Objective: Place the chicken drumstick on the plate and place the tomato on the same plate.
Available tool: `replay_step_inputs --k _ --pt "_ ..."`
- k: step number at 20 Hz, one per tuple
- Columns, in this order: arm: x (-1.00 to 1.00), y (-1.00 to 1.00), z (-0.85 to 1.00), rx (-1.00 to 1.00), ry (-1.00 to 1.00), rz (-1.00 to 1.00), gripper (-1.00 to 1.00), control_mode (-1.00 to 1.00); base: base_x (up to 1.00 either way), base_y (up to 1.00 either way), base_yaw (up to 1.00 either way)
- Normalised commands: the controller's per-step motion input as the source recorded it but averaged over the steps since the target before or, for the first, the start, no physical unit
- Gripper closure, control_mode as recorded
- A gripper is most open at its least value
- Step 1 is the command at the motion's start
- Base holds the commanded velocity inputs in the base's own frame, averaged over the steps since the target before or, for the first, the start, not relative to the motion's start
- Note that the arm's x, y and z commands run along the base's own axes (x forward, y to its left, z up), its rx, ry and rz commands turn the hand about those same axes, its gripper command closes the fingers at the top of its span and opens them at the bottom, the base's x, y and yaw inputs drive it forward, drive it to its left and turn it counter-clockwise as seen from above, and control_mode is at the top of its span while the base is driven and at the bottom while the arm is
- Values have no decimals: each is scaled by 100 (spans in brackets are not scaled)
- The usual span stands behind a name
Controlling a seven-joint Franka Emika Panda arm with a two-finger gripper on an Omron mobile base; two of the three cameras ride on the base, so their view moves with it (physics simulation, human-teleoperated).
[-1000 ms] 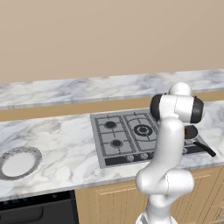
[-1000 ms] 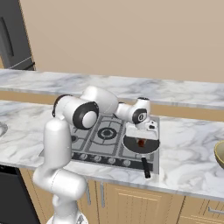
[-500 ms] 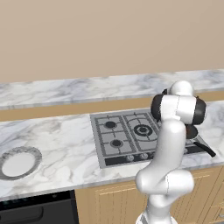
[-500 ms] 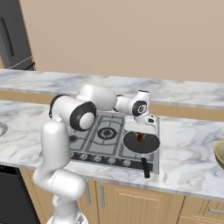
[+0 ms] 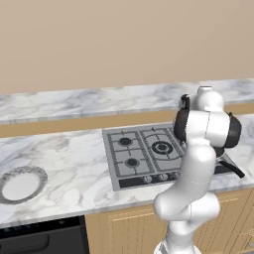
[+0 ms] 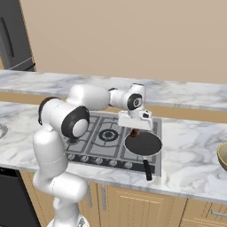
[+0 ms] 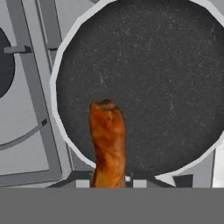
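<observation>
While the white robot arm reaches over the stove, its tool (image 6: 134,130) is pinched tight on the small reddish-brown chicken drumstick (image 7: 107,142); the drumstick hangs just above the round black frying pan (image 6: 142,143), which sits on the grey gas stove (image 5: 144,156); this looks like the first step, with the drumstick picked up and not yet on its plate; the round plate with a white middle and grey speckled rim (image 5: 20,184) lies far off on the left end of the marble desk (image 5: 69,163); I cannot find the tomato; I think the next move is to carry the drumstick a long way left, across the stove, keeping a firm hold, then lower it over the white middle and let go.
</observation>
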Motion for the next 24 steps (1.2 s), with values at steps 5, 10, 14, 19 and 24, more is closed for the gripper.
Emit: replay_step_inputs --k 5,10,14,19,24 --pt "-22 66 26 0 0 3 100 -100 0 0 0" --pt "-21 75 20 -1 0 6 100 -100 0 0 0" --pt "-12 85 15 -5 0 6 100 -100 0 0 0" --pt "-10 86 12 -4 0 6 100 -100 0 0 0" --pt "-6 90 11 -1 0 6 100 -100 0 0 0"
